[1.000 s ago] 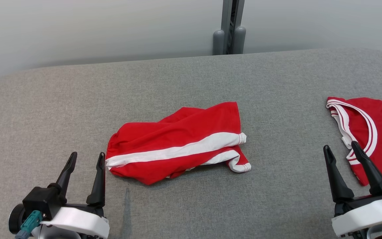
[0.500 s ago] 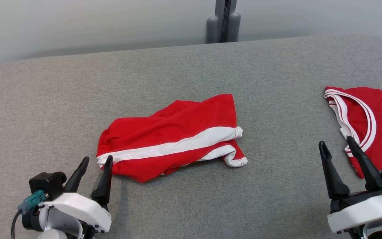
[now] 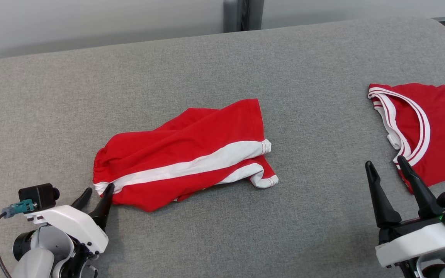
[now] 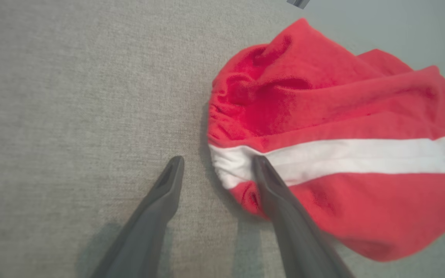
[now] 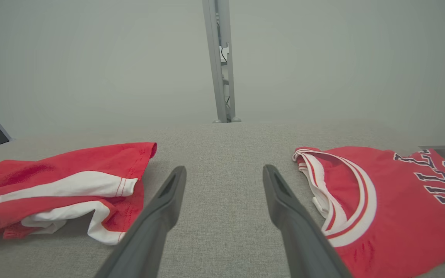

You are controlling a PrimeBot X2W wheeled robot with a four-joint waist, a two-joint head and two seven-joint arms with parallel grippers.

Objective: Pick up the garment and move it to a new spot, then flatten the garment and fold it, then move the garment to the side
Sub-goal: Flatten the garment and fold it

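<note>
Left gripper (image 4: 218, 159) is open at the waistband end of the red shorts (image 4: 323, 154) — its right finger over the white stripe, the other over bare grey upholstery (image 4: 72, 96). Best to sink low and pinch both layers at the elastic. Right gripper (image 3: 384, 160) gapes empty — red jersey (image 3: 435, 123) just beside it.

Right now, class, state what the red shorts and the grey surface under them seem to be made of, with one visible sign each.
The red shorts: probably soft knit fabric, matte; they crease and the waistband gathers.
The grey surface: seemingly woven upholstery cloth, matte, with a fine speckled grain.
</note>
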